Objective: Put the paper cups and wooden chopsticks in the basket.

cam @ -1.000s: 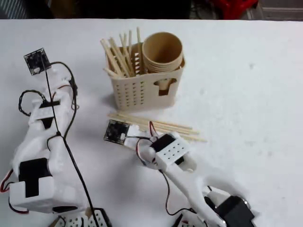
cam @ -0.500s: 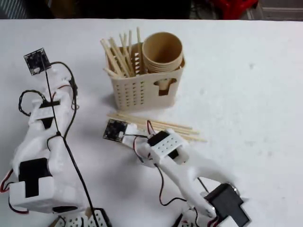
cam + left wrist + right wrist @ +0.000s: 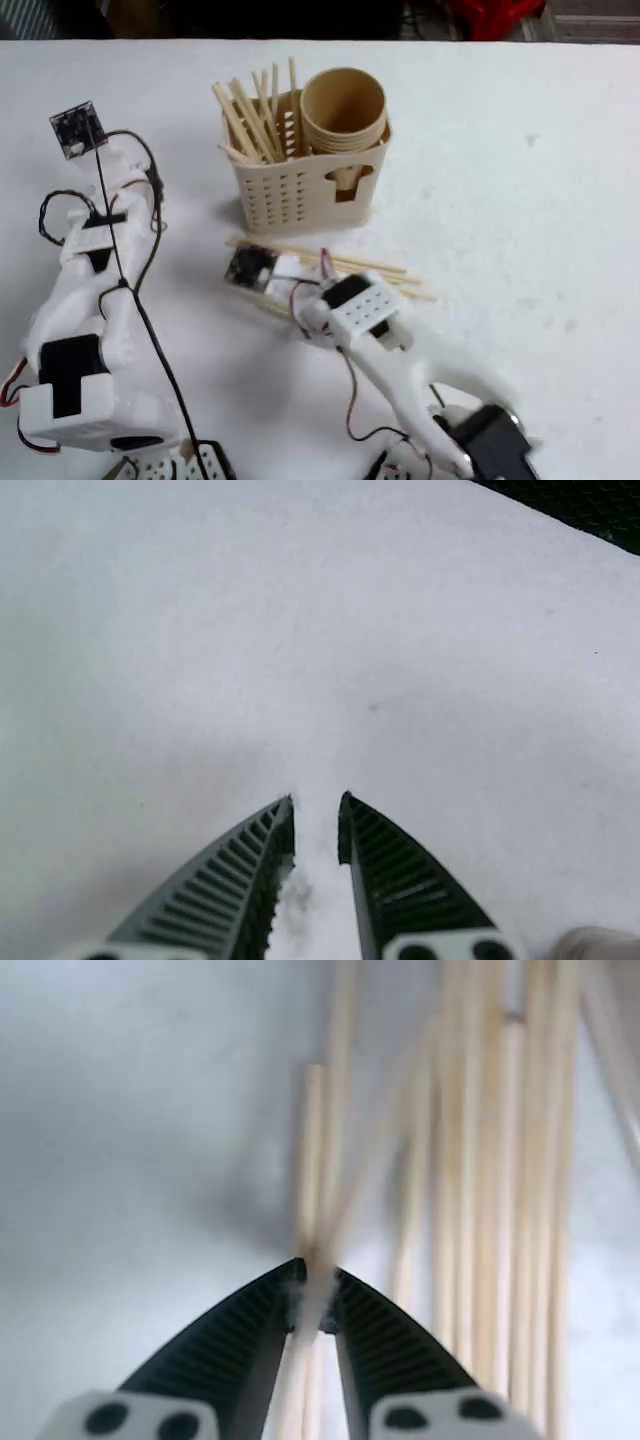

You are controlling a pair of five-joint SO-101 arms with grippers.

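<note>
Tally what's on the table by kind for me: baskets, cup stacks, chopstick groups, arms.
basket: 1
paper cup stack: 1, in the basket; the cups within it are too tightly nested to count
chopstick groups: 2, a bundle in the basket and a loose pile on the table
arms: 2, left arm and right arm
Total: 6

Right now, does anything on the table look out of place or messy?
Yes. Several loose chopsticks lie scattered on the table in front of the basket instead of inside it. The right gripper pinches one or two in its fingers.
</note>
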